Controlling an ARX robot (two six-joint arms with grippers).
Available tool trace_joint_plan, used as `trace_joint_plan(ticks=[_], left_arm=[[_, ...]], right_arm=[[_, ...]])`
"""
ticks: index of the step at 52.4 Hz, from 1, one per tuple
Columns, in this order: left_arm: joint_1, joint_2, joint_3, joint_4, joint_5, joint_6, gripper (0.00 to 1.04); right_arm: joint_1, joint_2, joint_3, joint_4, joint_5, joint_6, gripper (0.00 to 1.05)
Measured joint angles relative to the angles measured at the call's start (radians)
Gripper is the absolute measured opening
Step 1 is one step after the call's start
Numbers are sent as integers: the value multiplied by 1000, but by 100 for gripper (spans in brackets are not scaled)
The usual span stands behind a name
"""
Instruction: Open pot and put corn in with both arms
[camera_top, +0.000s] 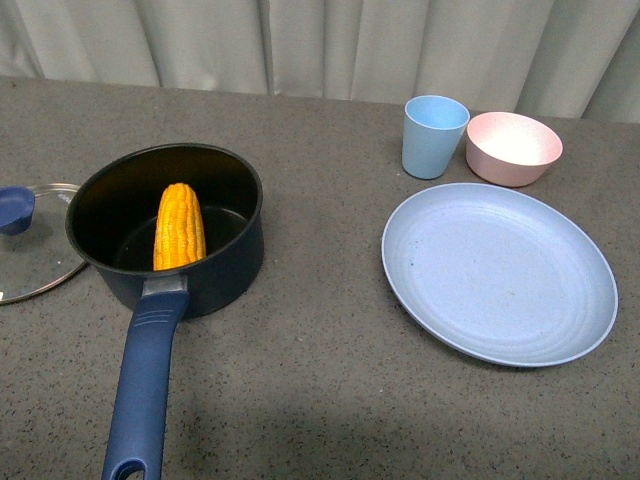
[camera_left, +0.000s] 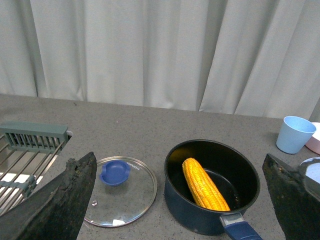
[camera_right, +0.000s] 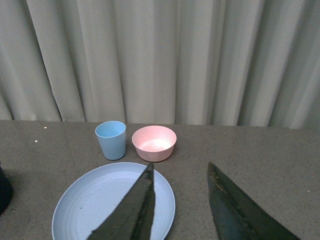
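Observation:
The dark navy pot (camera_top: 232, 262) stands open at the left of the table, its long blue handle (camera_top: 145, 385) pointing toward me. The yellow-orange corn (camera_top: 179, 226) leans inside it. The glass lid (camera_top: 30, 262) with its blue knob (camera_top: 15, 208) lies flat on the table left of the pot. In the left wrist view the pot (camera_left: 190, 212), corn (camera_left: 205, 184) and lid (camera_left: 122, 192) show below my open, empty left gripper (camera_left: 180, 165). My right gripper (camera_right: 181, 167) is open and empty, short of the blue plate's edge. Neither arm shows in the front view.
A large light blue plate (camera_top: 498, 272) lies at the right, also in the right wrist view (camera_right: 90, 205). A light blue cup (camera_top: 433, 135) and pink bowl (camera_top: 513, 148) stand behind it. A dish rack (camera_left: 27, 150) sits at the far left. Grey curtains hang behind the table.

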Motion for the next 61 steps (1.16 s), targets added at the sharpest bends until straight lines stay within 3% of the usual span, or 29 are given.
trace_joint_plan(ticks=[20,22,61], left_arm=[[0,0,0,0,0,0,98],[0,0,0,0,0,0,98],[0,0,0,0,0,0,98]], right_arm=[[0,0,0,0,0,0,95],[0,0,0,0,0,2,98],[0,0,0,0,0,1,96]])
